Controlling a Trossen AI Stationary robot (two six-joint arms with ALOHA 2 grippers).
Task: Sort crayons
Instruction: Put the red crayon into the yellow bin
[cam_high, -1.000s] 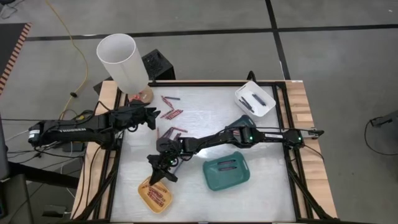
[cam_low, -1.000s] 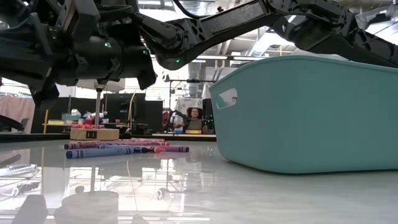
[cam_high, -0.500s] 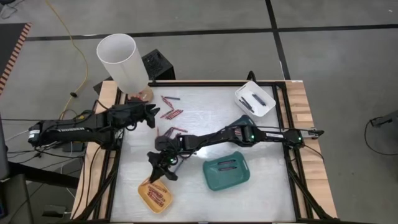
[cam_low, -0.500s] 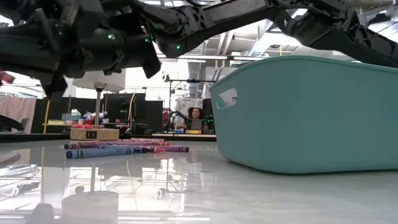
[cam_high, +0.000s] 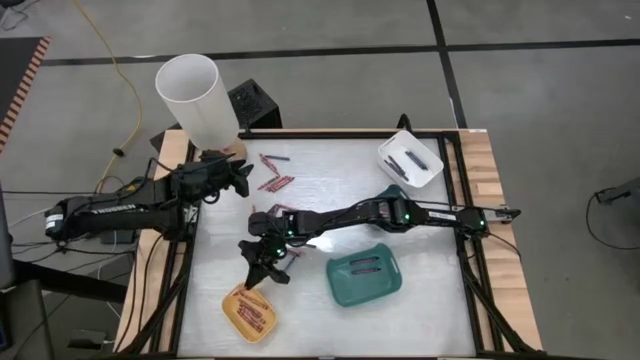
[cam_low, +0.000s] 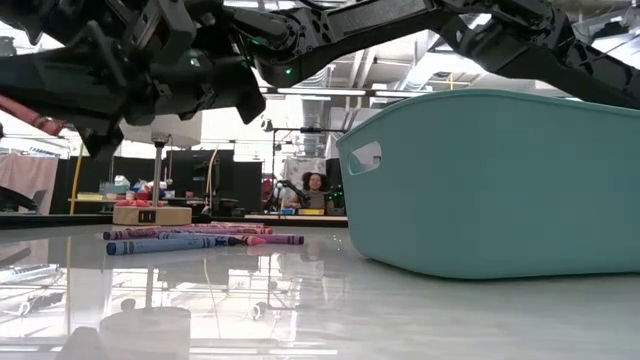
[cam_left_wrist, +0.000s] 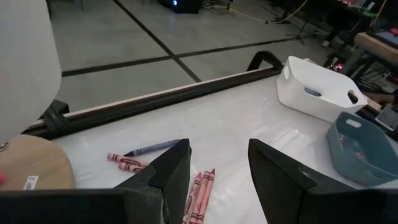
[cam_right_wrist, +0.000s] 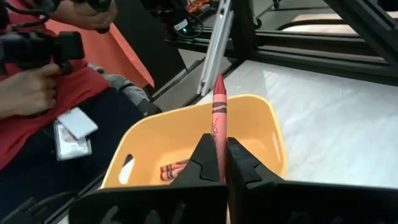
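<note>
In the lower left of the high view, our right gripper (cam_high: 262, 270) had crept a little up and toward the frame's centre over the last second, so that it hung at the near edge of the yellow tray (cam_high: 238, 318) rather than further over it. Its fingers were pinched nearly shut on a red crayon (cam_right_wrist: 218, 127), which in the right wrist view stood up between them and pointed at the tray, where a few red crayons (cam_right_wrist: 175, 170) already lay. We judged that this crayon had not yet been released, and that the small retreat was an adjustment of aim before the drop, not a step away from it. A person in a red top (cam_right_wrist: 43, 106) showed beyond the table in that same view, holding a black control handle in each hand. Our left gripper (cam_high: 236, 180), at the upper left of the table beside the white cylinder (cam_high: 196, 97), had slid slightly upward in the frame and closer to the loose crayons (cam_high: 277, 181) left on the white tabletop (cam_high: 330, 170); its fingers stood apart and held nothing, with pink and red crayons (cam_left_wrist: 200, 186) lying just ahead of them. The teal tray (cam_high: 365, 277) sat at lower centre and the white tray (cam_high: 411, 159) at upper right, each with a few sticks inside, so we reckoned the sorting was partly done, with the scattered group still to be cleared.
</note>
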